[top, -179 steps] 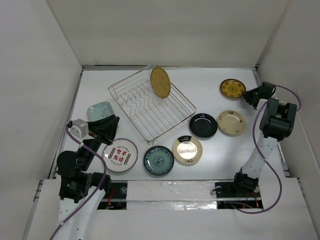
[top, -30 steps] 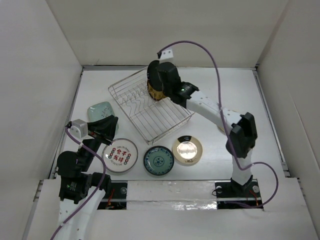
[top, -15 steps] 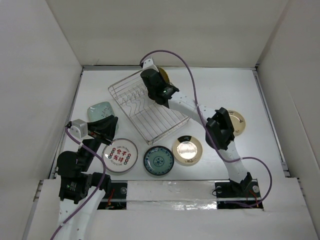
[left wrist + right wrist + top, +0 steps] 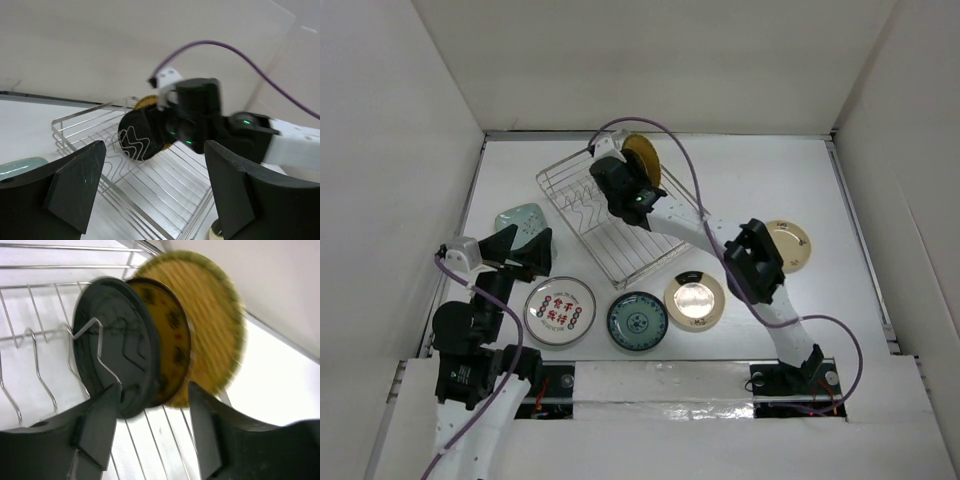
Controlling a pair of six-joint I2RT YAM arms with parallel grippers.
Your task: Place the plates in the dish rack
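Observation:
The dish rack [image 4: 665,240] holds three plates upright in its far corner: a black plate [image 4: 117,347], a dark plate with gold [image 4: 172,345] and a tan wood-look plate [image 4: 212,315], also visible from above [image 4: 643,160]. My right gripper [image 4: 152,410] hangs over the rack [image 4: 623,180], open, its fingers either side of the black plate's lower edge without gripping it. My left gripper [image 4: 525,250] is open and holds nothing, just beside the pale green plate [image 4: 518,218]. On the table lie the white plate with red characters [image 4: 560,310], the teal plate [image 4: 637,320] and a cream-gold plate [image 4: 695,298].
Another cream plate [image 4: 792,243] lies at the right, partly under the right arm's forearm [image 4: 720,235], which crosses the rack's right corner. White walls close in the table on three sides. The rack's near rows of tines [image 4: 165,190] stand bare.
My right gripper has opened and let go of the black plate, which now stands in the rack's tines. My left gripper has opened too and shifted slightly left.

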